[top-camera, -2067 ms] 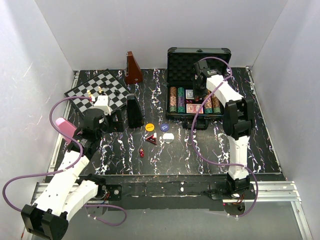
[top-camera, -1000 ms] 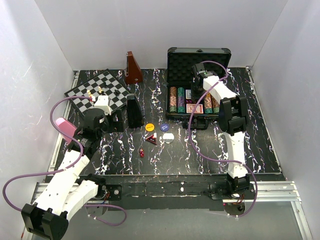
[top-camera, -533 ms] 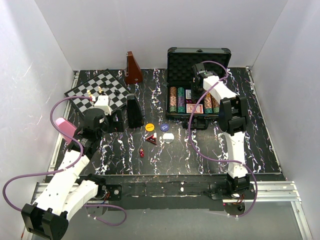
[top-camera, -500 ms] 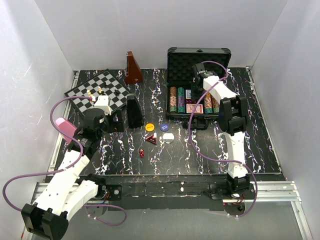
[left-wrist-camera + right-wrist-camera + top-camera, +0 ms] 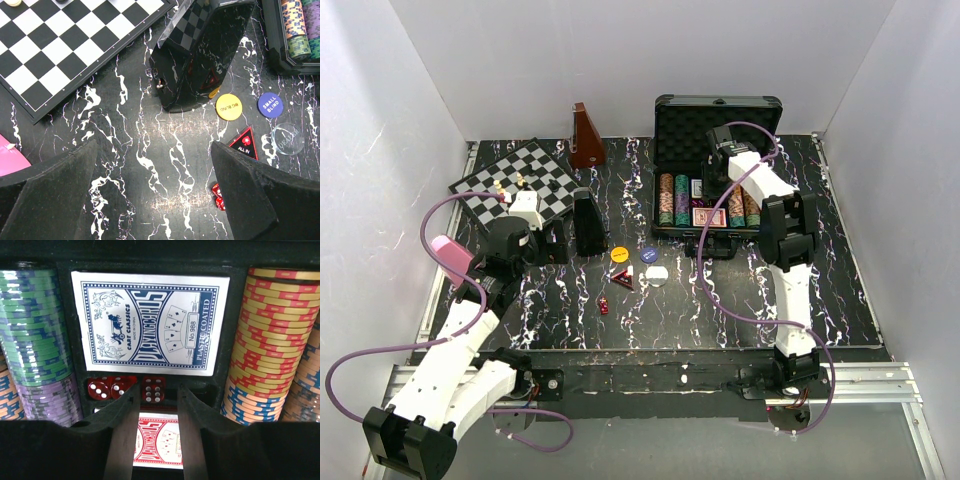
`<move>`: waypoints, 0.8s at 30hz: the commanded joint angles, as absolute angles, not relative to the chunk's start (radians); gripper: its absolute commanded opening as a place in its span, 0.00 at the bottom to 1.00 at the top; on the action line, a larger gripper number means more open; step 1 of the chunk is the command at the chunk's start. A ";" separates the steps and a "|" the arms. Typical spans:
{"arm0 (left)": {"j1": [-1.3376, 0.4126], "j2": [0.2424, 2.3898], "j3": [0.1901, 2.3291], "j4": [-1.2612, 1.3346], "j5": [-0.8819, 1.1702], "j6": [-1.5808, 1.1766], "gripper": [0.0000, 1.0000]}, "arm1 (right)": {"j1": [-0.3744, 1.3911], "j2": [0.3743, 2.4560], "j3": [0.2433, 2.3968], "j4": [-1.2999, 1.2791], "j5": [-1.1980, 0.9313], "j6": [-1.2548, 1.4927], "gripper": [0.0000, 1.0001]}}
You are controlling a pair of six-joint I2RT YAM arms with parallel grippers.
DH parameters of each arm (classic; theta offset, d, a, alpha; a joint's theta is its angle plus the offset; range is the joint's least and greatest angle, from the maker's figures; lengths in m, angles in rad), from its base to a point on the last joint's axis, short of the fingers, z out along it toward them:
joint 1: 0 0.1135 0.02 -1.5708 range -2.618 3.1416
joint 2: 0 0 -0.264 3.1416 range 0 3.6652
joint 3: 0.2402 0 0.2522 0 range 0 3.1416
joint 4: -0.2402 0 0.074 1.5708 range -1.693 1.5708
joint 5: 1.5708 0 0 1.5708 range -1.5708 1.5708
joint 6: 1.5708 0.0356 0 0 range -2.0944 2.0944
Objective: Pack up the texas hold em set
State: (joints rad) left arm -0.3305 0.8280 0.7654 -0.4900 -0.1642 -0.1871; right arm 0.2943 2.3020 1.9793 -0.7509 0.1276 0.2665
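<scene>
**A:** Where does the set stand?

**B:** The case (image 5: 680,120) is open at the far side of the worktop (image 5: 840,290). Inside, chip rows (image 5: 265,340) flank a blue-backed deck (image 5: 150,322). Three red dice (image 5: 152,388) lie in the slot just below that deck.

**A:** What has changed?

**B:** A couple of seconds back the right pincer (image 5: 158,391) was higher, near the lid. It has since dropped over the middle of the tray. Its fingers now stand apart with nothing clamped, and the nearest die lies free just off their tips. I'd judge that die delivered.

**A:** What's left, then?

**B:** The yellow button (image 5: 229,106), blue button (image 5: 270,104), clear dealer button (image 5: 287,138) and two loose dice (image 5: 217,196) sit on the worktop where they were, well apart from the case. The left pincer (image 5: 154,145) hangs over them, spread wide and holding nothing.

**A:** Anything hard to make out?

**B:** From above, the right arm covers part of the tray. The red deck (image 5: 157,440) shows only between the fingers. A left finger partly cuts off the loose dice. The case's handle is visible.
</scene>
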 commanded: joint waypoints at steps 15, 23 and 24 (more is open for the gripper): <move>-0.330 0.824 0.796 -0.489 -0.160 -0.186 0.98 | 0.236 2.190 1.904 -0.649 -0.052 0.301 0.43; -0.330 0.822 0.796 -0.489 -0.158 -0.186 0.98 | 0.232 2.229 1.899 -0.635 -0.094 0.308 0.43; -0.330 0.824 0.796 -0.489 -0.158 -0.187 0.98 | 0.232 2.232 1.899 -0.634 -0.101 0.311 0.43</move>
